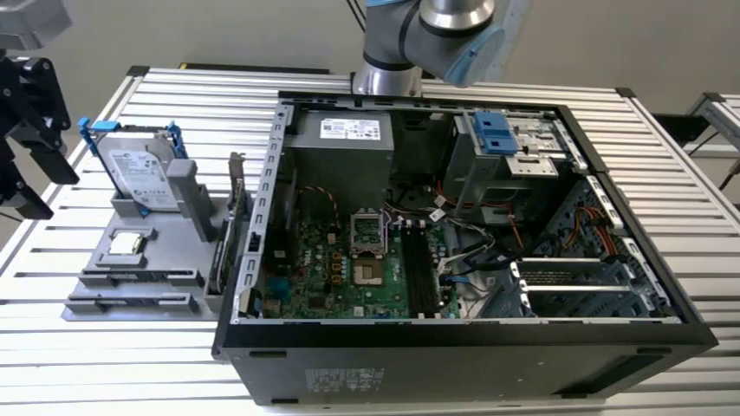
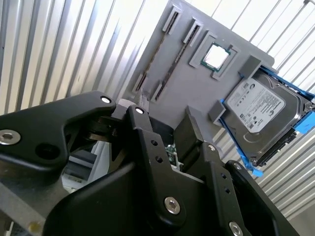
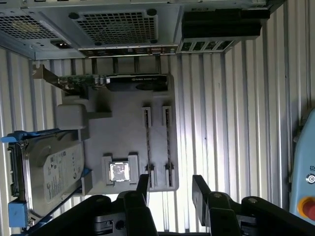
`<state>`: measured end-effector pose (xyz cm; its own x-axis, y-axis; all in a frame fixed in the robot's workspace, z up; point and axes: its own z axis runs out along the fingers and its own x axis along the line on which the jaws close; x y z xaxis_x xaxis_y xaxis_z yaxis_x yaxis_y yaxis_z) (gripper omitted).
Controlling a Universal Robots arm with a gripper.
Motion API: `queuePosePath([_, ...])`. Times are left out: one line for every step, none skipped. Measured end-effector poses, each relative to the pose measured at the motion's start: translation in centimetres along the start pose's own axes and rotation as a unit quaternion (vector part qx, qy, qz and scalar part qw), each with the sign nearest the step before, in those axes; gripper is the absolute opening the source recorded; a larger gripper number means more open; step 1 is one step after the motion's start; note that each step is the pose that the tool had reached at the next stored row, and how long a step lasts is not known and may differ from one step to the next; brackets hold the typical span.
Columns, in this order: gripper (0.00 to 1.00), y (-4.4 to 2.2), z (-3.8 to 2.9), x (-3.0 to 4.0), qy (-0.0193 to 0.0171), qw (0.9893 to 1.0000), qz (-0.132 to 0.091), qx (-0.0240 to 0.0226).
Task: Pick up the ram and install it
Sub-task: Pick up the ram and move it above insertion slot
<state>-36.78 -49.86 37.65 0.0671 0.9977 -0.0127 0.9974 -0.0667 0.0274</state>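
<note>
My pincer (image 3: pixel 171 183) hangs above the grey holder (image 3: pixel 123 132), clear of it. It is released: the two black fingers (image 3: pixel 142 184) stand apart with nothing between them, as both wrist views show.

The holder is a flat grey tray lying on a slatted metal table (image 1: pixel 162 95).

The ram (image 3: pixel 147 142) is in this holder. It stands on edge in a narrow slot and shows as a thin dark strip running between two small end brackets. Its colour and chips cannot be made out from this angle. A second thin strip (image 3: pixel 168 142) stands in the neighbouring slot, parallel to it and on the holder's outer side.

Just beside the ram, in a square pocket of the holder, lies a small silver processor chip (image 3: pixel 119 172). Beyond the chip, on the holder's far side from the ram, a silver hard drive (image 3: pixel 49 172) leans in its cradle, with blue brackets (image 3: pixel 17 214) on its ends. A graphics card (image 3: pixel 118 81) stands on edge along the side of the holder nearest the computer case (image 1: pixel 463 347).

The case lies open just beside the holder, on the exterior view's right of it. Inside it is a green motherboard (image 1: pixel 347 260) with long black slots (image 1: pixel 422 273).
</note>
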Motion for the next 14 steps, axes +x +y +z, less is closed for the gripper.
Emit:
queuePosePath([1.00, 0.00, 0.05, 0.00, 0.0000, 1.0000, 0.000, 0.0000])
queuePosePath([1.00, 0.00, 0.11, 0.00, 0.0000, 1.0000, 0.000, 0.0000])
queuePosePath([1.00, 0.00, 0.16, 0.00, 0.0000, 1.0000, 0.000, 0.0000])
queuePosePath([1.00, 0.00, 0.21, 0.00, 0.0000, 1.0000, 0.000, 0.0000])
queuePosePath([1.00, -0.01, 0.28, 0.00, 0.0000, 1.0000, 0.000, 0.0000])
queuePosePath([1.00, -0.01, 0.34, 0.00, 0.0000, 1.0000, 0.000, 0.0000])
queuePosePath([1.00, -0.01, 0.41, 0.00, 0.0000, 1.0000, 0.000, 0.0000])
queuePosePath([1.00, -0.01, 0.47, 0.01, 0.0000, 1.0000, 0.000, 0.0000])
queuePosePath([1.00, -0.01, 0.53, 0.01, 0.0000, 1.0000, -0.001, 0.0000])
queuePosePath([1.00, -0.02, 0.58, 0.01, 0.0000, 1.0000, -0.001, 0.0000])
queuePosePath([1.00, -0.02, 0.62, 0.01, 0.0000, 1.0000, -0.001, 0.0001])
queuePosePath([1.00, -0.02, 0.66, 0.01, 0.0000, 1.0000, -0.001, 0.0001])
queuePosePath([1.00, -0.02, 0.72, 0.01, 0.0000, 1.0000, -0.001, 0.0000])
queuePosePath([1.00, -0.02, 0.76, 0.01, 0.0000, 1.0000, -0.001, 0.0000])
